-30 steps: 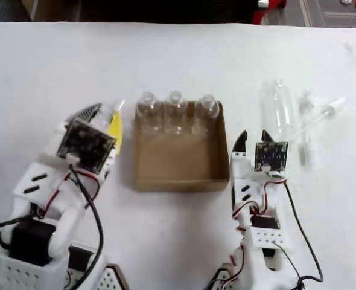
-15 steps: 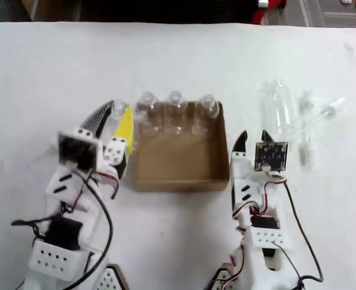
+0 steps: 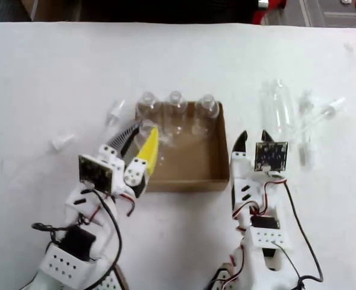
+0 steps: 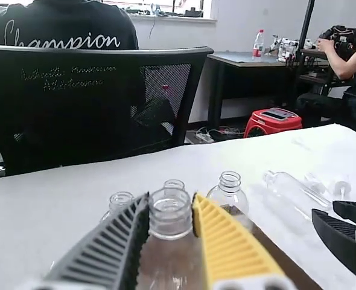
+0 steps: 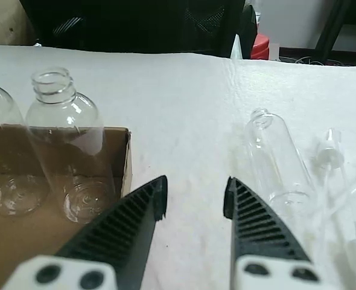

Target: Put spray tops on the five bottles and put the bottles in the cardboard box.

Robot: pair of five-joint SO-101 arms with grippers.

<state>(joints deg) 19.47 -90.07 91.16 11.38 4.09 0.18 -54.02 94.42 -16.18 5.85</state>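
Bottles [image 3: 176,109] standing in the cardboard box [image 3: 184,166]: three, in a row along the far wall. Open necks on all three, with no spray top on any of them.

Fourth bottle [image 4: 169,211]: up off the table [image 3: 45,72], pinched at the neck by the left gripper [image 3: 145,128], between a grey finger and a yellow finger [image 4: 226,241]. Hangs over the near left part of the box, just in front of the row. Open neck too, no top.

Fifth bottle [image 3: 277,115]: lying on its side on the table, to the right of the box and well apart from it. No top on this one either.

Spray tops [image 3: 326,112]: lying loose on the table just right of the fifth bottle. Hard to count from here. Two small white bits [image 3: 60,142] on the left side of the table, too small to tell what.

Right gripper [image 3: 254,136]: just right of the box, on the near side of the fifth bottle, spread apart a little way, holding nothing.

By the look of it: three bottles in, one nearly in, one out. Tops part not started at all, zero out of five. Left to do: drop the fourth in, fetch the fifth, and get a top onto every neck, likely by working on bottles inside the box or lifting them back out.
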